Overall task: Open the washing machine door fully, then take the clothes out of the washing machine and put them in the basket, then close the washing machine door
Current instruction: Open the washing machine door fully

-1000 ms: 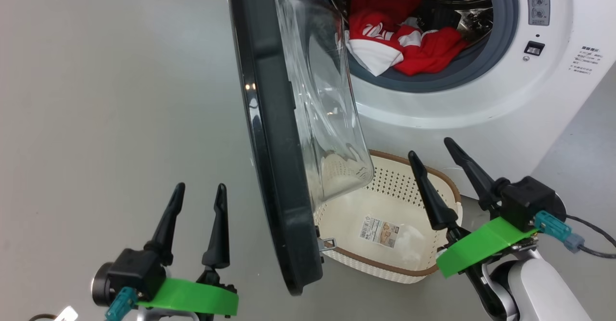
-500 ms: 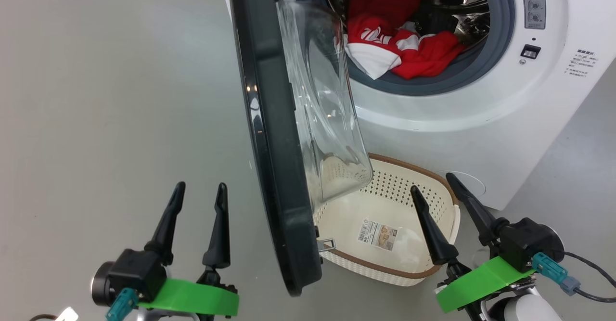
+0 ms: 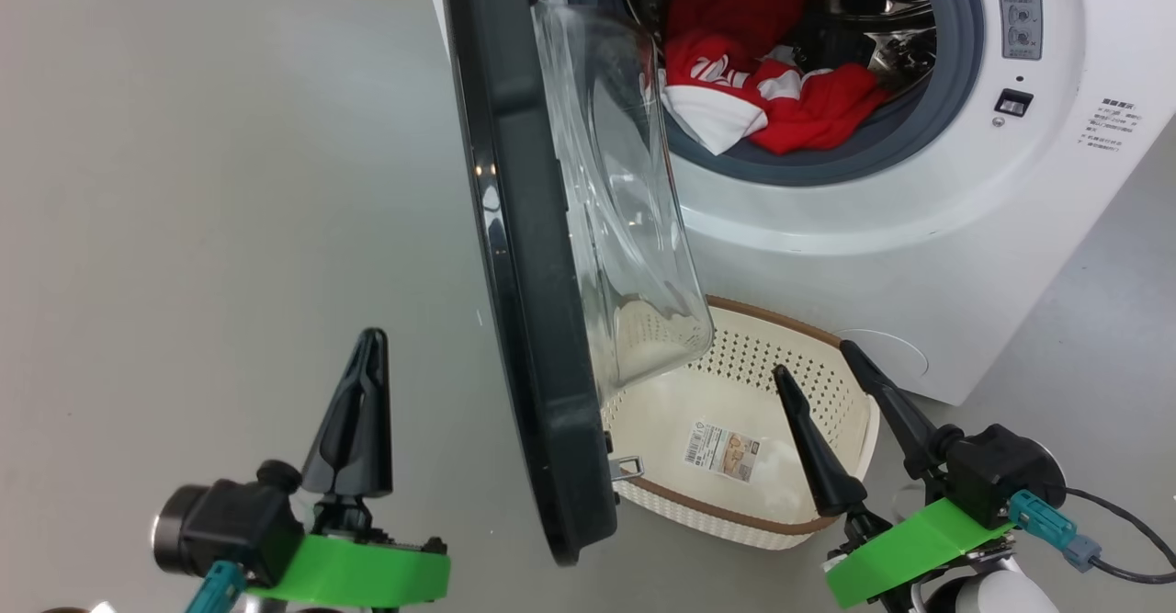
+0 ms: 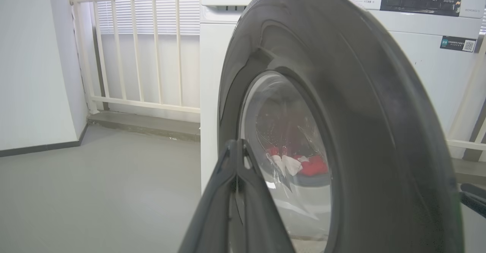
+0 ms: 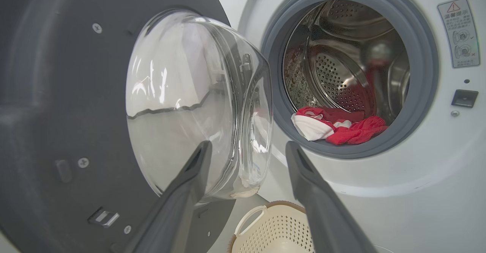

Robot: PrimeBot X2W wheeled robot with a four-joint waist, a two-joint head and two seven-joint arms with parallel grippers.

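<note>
Plainly, in the head view the washing machine door (image 3: 524,300) stood swung out and edge-on to us, running from twelve o'clock down to six, its glass bowl (image 3: 625,227) bulging toward three o'clock. Behind it, at one o'clock, was the washing machine (image 3: 1011,227) with its mouth uncovered. The clothes (image 3: 781,107) lay in the drum (image 5: 341,82), a red and white heap spilling onto the lower lip of the grey gasket (image 3: 955,71).

The basket (image 3: 763,346) sat on the floor (image 3: 230,181) at five o'clock, just in front of the machine and partly under the door's bowl, with a barcode sticker (image 3: 721,452) on its bottom.

Our left jaws, at seven o'clock and apart from the door, were clenched on nothing, their left fingers (image 3: 354,429) pressed together. Our right jaws, at four o'clock, were released, the right fingers (image 3: 813,457) spread wide over the basket's right end. From the right wrist they pointed at the gap between the bowl and the drum mouth.
</note>
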